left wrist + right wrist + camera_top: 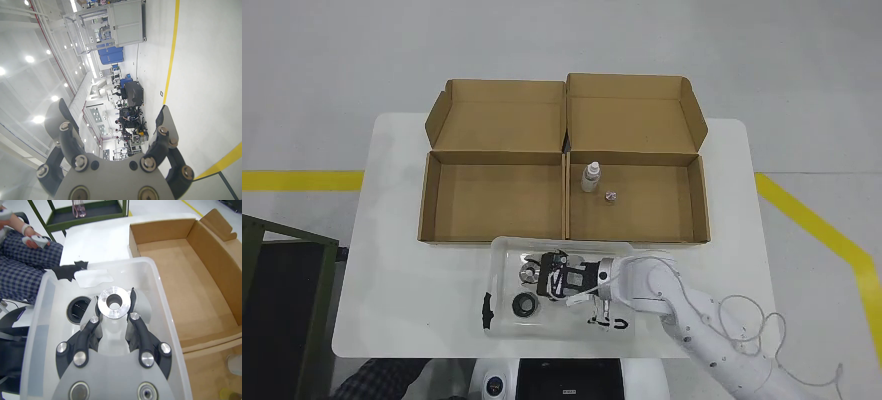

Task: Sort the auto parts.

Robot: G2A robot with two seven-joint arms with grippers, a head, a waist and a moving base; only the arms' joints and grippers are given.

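Note:
A clear plastic bin at the table's front holds the loose parts. Above it, my right gripper is shut on a silver metal ring, one finger on each side; from above the right gripper sits over the bin's middle. A black ring lies on the bin floor, and the top view has this black ring near the front wall. In the left wrist view, my left gripper is open, holds nothing, and points out into the room.
Two open cardboard boxes stand behind the bin: the left box is bare, the right box holds a white bottle and a small part. A black piece sits at the bin's left end, another part by the front wall.

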